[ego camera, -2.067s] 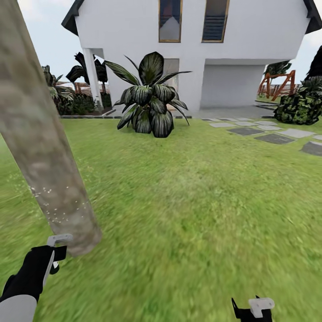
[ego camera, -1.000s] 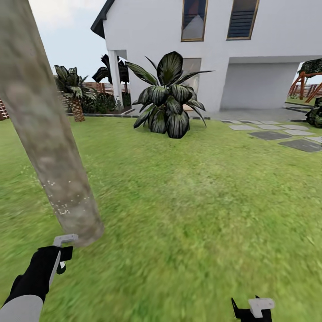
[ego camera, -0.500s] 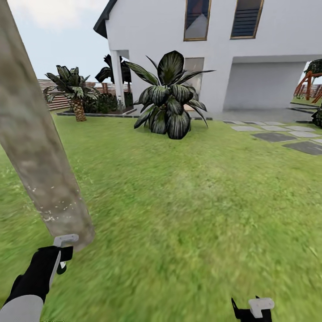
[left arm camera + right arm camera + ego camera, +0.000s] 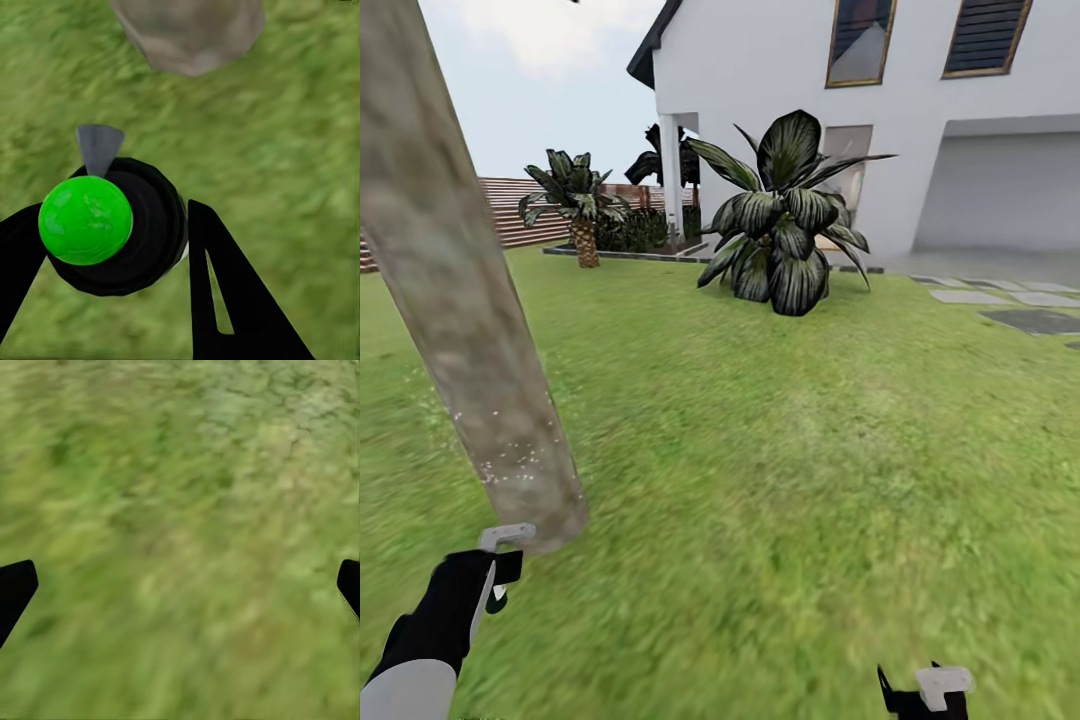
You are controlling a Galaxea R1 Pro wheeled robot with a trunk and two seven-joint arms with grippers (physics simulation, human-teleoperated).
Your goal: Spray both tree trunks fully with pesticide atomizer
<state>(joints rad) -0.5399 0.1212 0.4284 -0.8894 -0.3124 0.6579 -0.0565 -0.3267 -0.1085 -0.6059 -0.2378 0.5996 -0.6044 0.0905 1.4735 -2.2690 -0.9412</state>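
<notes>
Pesticide atomizer (image 4: 112, 225), black-bodied with green round cap and grey nozzle, sat clamped in left gripper (image 4: 112, 247), nozzle toward thick mottled beige-grey tree trunk (image 4: 470, 330) just ahead. Right gripper (image 4: 180, 585) spread wide, empty over grass. Risk: aim too low, upper trunk stays unsprayed.

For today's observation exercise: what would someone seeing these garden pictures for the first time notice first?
The thick mottled tree trunk leaning across the head view's left side, whitish speckles low on its bark. Behind the lawn, a big dark-leaved plant stands before the white house. In the left wrist view, a bright green ball tops the atomizer held between black jaws.
</notes>
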